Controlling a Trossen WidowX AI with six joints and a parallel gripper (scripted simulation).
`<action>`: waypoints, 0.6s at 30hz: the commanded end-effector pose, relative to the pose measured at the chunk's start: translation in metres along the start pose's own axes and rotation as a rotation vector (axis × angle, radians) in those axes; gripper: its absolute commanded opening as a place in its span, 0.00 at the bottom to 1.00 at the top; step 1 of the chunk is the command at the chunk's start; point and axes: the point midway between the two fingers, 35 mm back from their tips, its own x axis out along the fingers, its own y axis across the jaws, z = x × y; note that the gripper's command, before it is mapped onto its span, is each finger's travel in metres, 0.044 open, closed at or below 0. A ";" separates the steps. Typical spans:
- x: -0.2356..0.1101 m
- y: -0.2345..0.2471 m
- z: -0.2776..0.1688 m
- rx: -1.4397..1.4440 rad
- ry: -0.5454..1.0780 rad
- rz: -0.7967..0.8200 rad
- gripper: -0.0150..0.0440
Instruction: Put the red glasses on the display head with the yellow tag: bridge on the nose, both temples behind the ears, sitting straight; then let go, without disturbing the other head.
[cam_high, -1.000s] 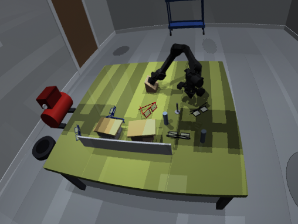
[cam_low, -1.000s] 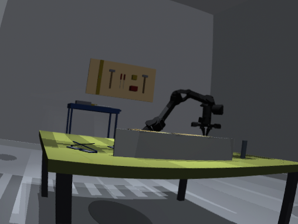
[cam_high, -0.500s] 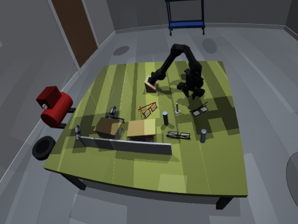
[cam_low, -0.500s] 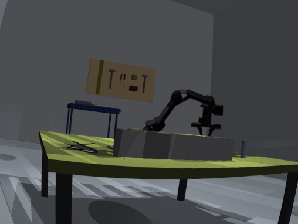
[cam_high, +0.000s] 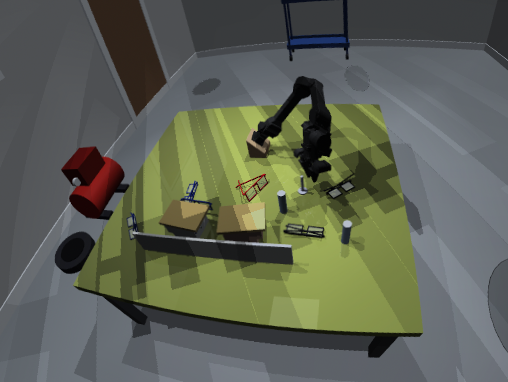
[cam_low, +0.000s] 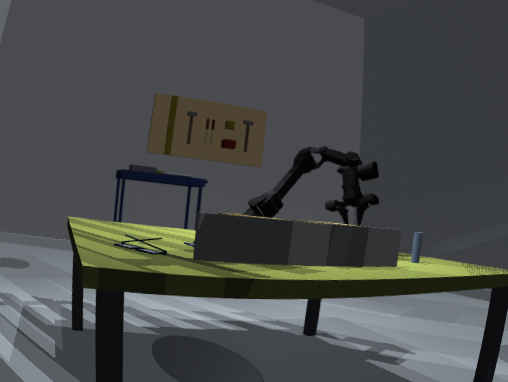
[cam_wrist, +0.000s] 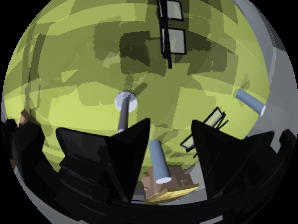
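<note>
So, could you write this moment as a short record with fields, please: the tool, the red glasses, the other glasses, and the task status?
tool: the tool is partly open, holds nothing, above the table
red glasses: red glasses lie on the table, apart from the tool, beside the tan blocks
nearest to tool: white post and dark glasses
other glasses: two dark pairs, two blue pairs
task status: red glasses not yet picked up

Five glasses (cam_high: 251, 187), two heads (cam_high: 185, 216), three posts (cam_high: 282, 201).
</note>
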 end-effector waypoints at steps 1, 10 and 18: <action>0.003 0.007 -0.055 0.311 0.089 -0.018 0.59; 0.013 0.078 -0.130 1.317 0.171 0.104 0.59; 0.007 0.161 -0.172 2.521 0.255 0.251 0.59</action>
